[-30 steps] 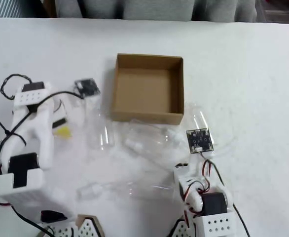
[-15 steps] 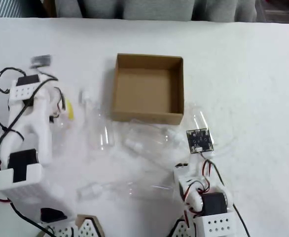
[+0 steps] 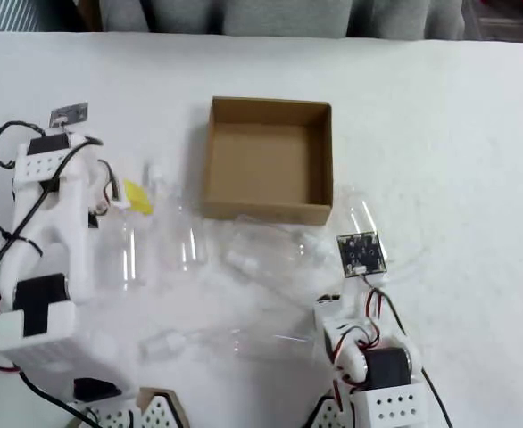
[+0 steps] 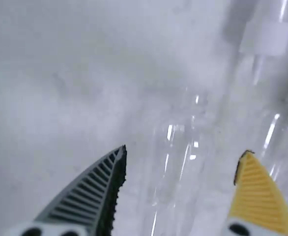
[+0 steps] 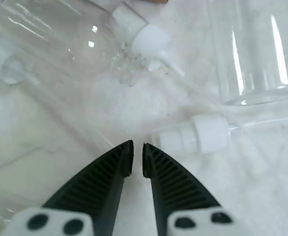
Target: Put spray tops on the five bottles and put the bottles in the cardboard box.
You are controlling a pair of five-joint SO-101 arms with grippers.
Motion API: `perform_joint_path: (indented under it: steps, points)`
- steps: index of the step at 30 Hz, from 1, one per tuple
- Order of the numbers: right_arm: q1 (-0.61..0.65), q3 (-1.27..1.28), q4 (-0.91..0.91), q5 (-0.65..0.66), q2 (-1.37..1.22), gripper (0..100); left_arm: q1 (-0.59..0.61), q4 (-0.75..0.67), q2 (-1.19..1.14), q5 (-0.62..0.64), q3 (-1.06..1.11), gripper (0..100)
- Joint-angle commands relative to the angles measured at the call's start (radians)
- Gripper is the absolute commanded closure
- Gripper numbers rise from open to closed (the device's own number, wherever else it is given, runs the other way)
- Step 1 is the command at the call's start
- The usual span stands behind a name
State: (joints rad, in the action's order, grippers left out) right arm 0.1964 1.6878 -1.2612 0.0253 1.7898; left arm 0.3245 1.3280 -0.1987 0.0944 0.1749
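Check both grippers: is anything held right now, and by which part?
Nothing is held. The left gripper is wide open over a clear bottle, not gripping it. The right gripper is shut on nothing, beside a spray top.

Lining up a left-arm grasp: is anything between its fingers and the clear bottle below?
Nothing visible does. The left gripper hangs open, with one finger on either side of the clear bottle.

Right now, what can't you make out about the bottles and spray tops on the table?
High view: the clear bottles blend into the white table, so their count is unclear.
Left wrist view: the faint bottle inside the open left gripper runs past the edge; whether it has a top is unclear.
Right wrist view: the wide bottle is cut by the edge, neck unseen.
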Motion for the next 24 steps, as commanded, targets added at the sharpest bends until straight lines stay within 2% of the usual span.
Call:
perform_joint_path:
  steps: [1,6,13,24]
  points:
    - [0.001,0.003,-0.004,0.009,0.010,98.1,-0.007,0.091,0.110,-0.152,-0.041,66]
    - [0.001,0.003,-0.004,0.009,0.010,98.1,-0.027,0.057,0.104,-0.338,-0.025,66]
    - [-0.004,0.003,-0.004,0.009,0.010,98.1,-0.031,-0.083,0.019,-0.339,0.043,72]
    - [-0.001,0.003,-0.004,0.009,0.010,98.1,-0.044,-0.143,-0.076,-0.328,0.048,69]
